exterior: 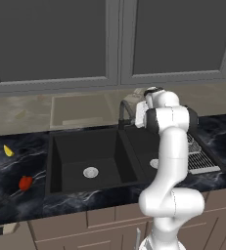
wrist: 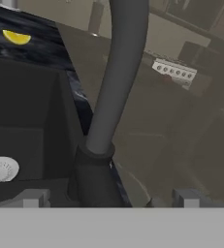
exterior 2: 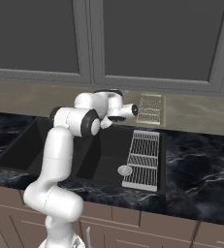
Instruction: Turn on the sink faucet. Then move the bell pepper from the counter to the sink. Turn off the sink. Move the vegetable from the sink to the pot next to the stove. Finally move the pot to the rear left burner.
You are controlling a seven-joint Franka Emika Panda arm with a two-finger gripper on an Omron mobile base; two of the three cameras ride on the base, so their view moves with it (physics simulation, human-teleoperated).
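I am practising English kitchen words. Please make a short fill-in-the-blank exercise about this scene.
1. The bell pepper on the counter is ____ in colour.
2. The sink has ____ basins.
3. The gripper, close to the sink faucet, has its jaws ____.

Missing words: red; two; open

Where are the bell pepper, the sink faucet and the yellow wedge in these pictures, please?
bell pepper [exterior: 25, 183]: left base view, middle of its red body.
sink faucet [wrist: 118, 82]: hand view, middle of its rising neck.
yellow wedge [exterior: 8, 151]: left base view, its centre.
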